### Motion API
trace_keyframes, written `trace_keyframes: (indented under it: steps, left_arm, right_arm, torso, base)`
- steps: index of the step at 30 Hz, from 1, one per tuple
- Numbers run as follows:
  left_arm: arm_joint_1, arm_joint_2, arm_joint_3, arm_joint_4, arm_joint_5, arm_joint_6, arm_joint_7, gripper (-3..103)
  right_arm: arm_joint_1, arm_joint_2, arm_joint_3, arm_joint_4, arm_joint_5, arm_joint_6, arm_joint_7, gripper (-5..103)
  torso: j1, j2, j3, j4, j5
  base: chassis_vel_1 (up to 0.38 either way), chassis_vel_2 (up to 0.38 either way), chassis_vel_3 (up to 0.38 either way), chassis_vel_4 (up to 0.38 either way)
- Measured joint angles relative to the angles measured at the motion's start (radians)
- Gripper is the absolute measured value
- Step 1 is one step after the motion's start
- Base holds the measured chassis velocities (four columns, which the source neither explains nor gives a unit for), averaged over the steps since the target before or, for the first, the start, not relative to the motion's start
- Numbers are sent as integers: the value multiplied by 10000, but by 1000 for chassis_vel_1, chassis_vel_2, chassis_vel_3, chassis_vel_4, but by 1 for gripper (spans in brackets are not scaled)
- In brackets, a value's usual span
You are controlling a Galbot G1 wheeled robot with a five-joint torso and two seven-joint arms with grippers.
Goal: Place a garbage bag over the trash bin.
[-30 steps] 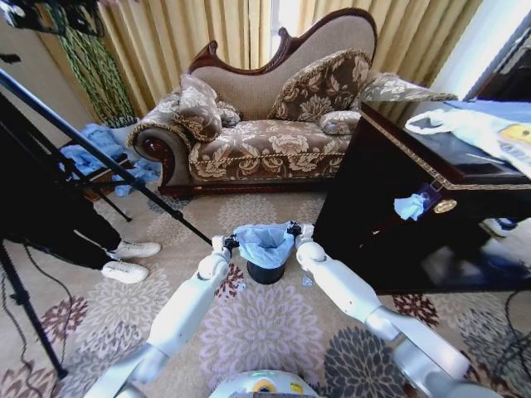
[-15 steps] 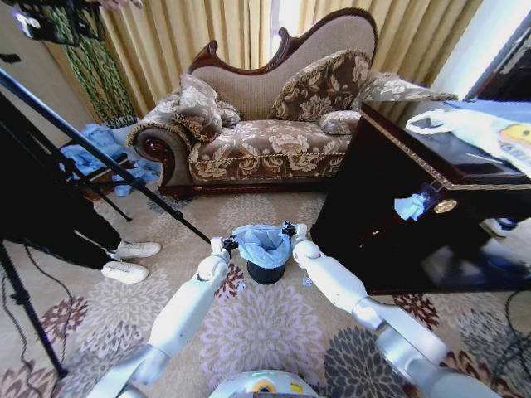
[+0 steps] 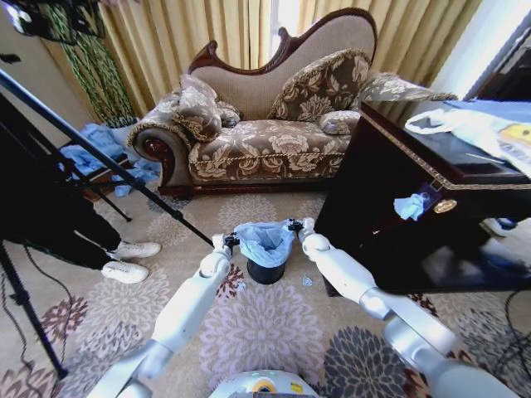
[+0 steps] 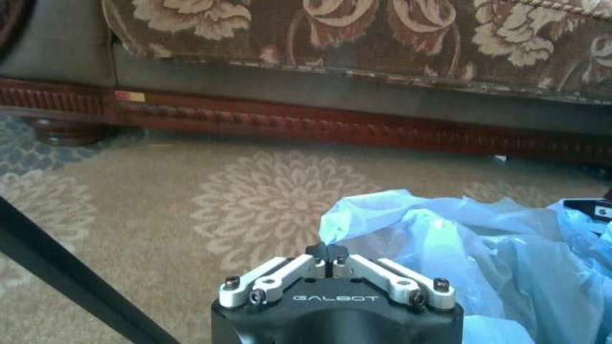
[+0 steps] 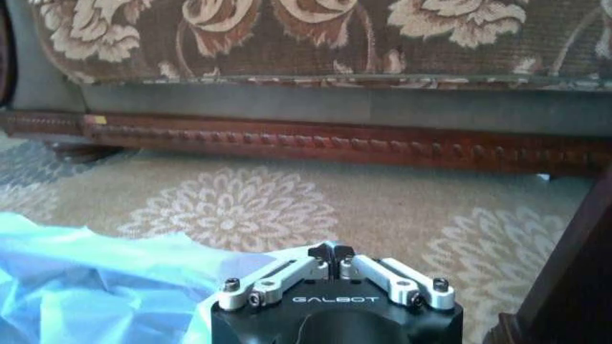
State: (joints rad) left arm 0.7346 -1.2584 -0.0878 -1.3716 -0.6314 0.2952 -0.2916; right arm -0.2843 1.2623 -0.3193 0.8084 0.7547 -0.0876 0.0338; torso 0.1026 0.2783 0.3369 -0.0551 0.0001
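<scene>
The pale-blue garbage bag (image 3: 264, 243) is held spread open over the small black trash bin (image 3: 265, 271) on the carpet, and its lower part hangs inside the bin. On the bag's left rim my left gripper (image 3: 228, 241) is shut on the film; the left wrist view shows its fingertips (image 4: 328, 252) pinching the edge of the garbage bag (image 4: 459, 265). My right gripper (image 3: 294, 225) is shut on the opposite rim. In the right wrist view that gripper (image 5: 331, 251) stays closed, with the garbage bag (image 5: 96, 279) leading up to it.
A patterned sofa (image 3: 265, 124) stands behind the bin. A dark wooden cabinet (image 3: 415, 207) is close on the right, with a white plastic bag (image 3: 481, 124) on top. Tripod legs (image 3: 99, 157), a person's white shoes (image 3: 133, 259) and a blue cloth heap (image 3: 95, 141) lie to the left.
The right arm has shifted slightly to the right, pulling the bag's mouth a little wider. The left gripper has barely moved.
</scene>
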Motion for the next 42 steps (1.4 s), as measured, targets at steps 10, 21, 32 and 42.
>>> trace_keyframes:
  steps: [10,21,32,42]
  left_arm:
    - [142,6,-22,-14,27,-10,95,0]
    - [149,-90,-63,481,123,-42,186,0]
    - [144,-261,59,696,192,-162,504,0]
    - [241,-337,82,865,222,-220,875,0]
  right_arm:
    - [77,-142,43,-831,-950,701,-1699,0]
    - [-39,99,482,-1977,-2255,1937,-2904,0]
    - [-601,116,990,-2110,-2873,2189,-2930,0]
    - [-1021,64,1284,-2012,-3317,2236,-2563,0]
  torso:
    - [0,0,0,0,0]
    - [0,0,0,2,-2]
    - [0,0,0,1,0]
    - [0,0,0,1,-1]
  base:
    - [0,0,0,0]
    - [0,0,0,0]
    - [0,0,0,0]
    - [0,0,0,0]
